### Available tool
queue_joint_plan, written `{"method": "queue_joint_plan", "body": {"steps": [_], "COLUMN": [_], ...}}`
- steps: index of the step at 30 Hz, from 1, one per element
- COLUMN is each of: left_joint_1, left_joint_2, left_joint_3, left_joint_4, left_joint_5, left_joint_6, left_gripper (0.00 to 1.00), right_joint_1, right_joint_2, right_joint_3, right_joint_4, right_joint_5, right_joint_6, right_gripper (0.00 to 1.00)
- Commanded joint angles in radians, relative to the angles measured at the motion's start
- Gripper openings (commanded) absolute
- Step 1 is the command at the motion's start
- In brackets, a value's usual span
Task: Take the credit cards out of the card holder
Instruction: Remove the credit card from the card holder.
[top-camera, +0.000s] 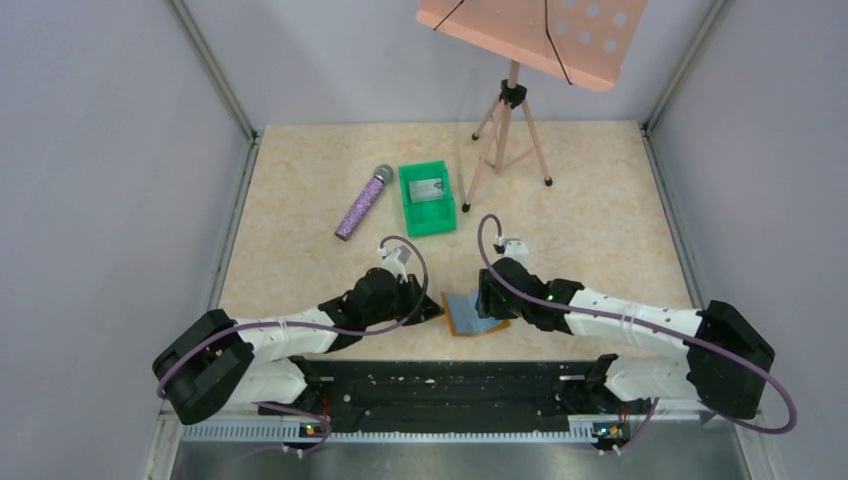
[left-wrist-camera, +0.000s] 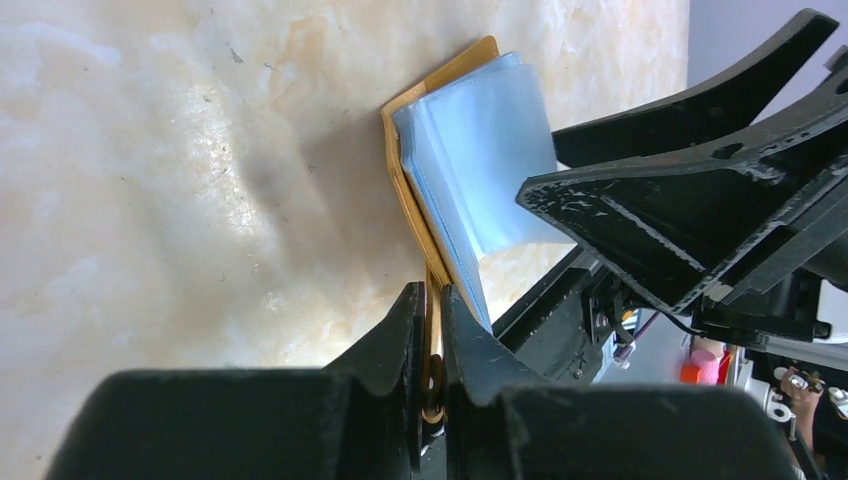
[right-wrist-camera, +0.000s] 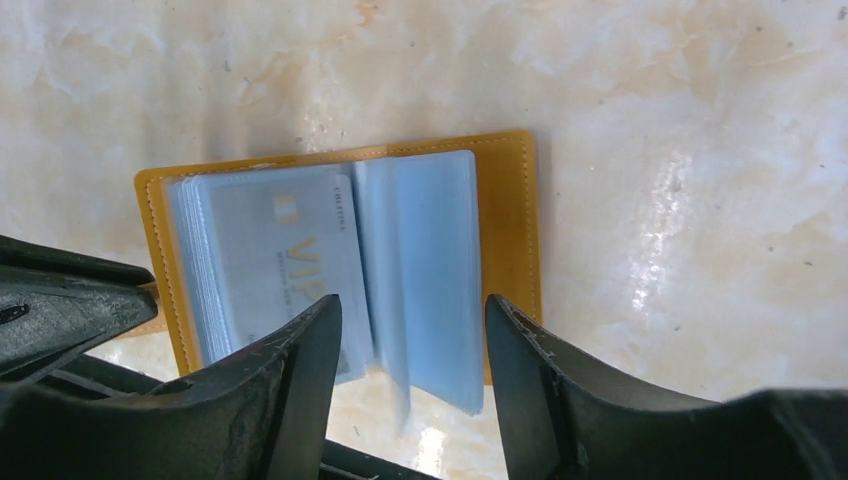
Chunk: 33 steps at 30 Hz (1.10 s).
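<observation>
One tan leather bifold card holder (right-wrist-camera: 420, 250), open on beige tabletop (right-wrist-camera: 650, 100) between the arms: left pincer (left-wrist-camera: 432, 310) pinching its edge as anchor, right pincer (right-wrist-camera: 412, 315) spread over pocketed silvery credit card (right-wrist-camera: 290, 250), apparently for extraction.

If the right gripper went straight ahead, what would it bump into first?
Most likely the card holder: the right gripper is open just above its blue pockets, with a loose pocket page between the fingers. Exact depth is hard to tell.

Overhead view from behind; wrist views close, share card holder (left-wrist-camera: 470, 150) (right-wrist-camera: 508, 230).
</observation>
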Motion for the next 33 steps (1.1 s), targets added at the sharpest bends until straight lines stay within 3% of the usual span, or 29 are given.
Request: {"method": "queue_joint_plan", "body": {"steps": [1,11,14,18,23,28,33], "left_joint_1": [-0.004,-0.004,-0.005,-0.003,-0.001,-0.001,-0.001], "left_joint_2": [-0.022,-0.012,-0.014,-0.052,-0.085,-0.109,-0.087], "left_joint_3": [0.021,0.025,0.05,0.075,0.09,0.133,0.197], "left_joint_4": [0.008,0.006,-0.085,-0.203,-0.272,-0.334,-0.343], "left_joint_5": [-0.008,-0.009,-0.061,-0.138,-0.149,-0.143,-0.059], "left_joint_6": [0.024,0.03,0.029,0.022,0.01,0.006,0.012], "left_gripper": [0.0,0.0,0.0,0.17,0.29,0.35,0.35], "right_joint_1": [-0.008,-0.006,-0.007,-0.013,-0.073,-0.121,-0.124], "right_joint_2": [-0.069,-0.147,-0.119,-0.085,-0.096,-0.093,-0.052], "right_joint_3": [0.047,0.078,0.052,0.016,-0.07,-0.147,-0.159], "right_joint_4": [-0.072,0.028,0.1,0.154,0.275,0.374,0.388], "right_joint_5": [0.031,-0.131,-0.184,-0.201,-0.318,-0.4,-0.411], "right_joint_6": [0.004,-0.002,-0.003,0.002,0.025,0.044,0.053], "right_gripper": [0.57,0.57,0.55,0.45,0.33,0.29,0.26]}}
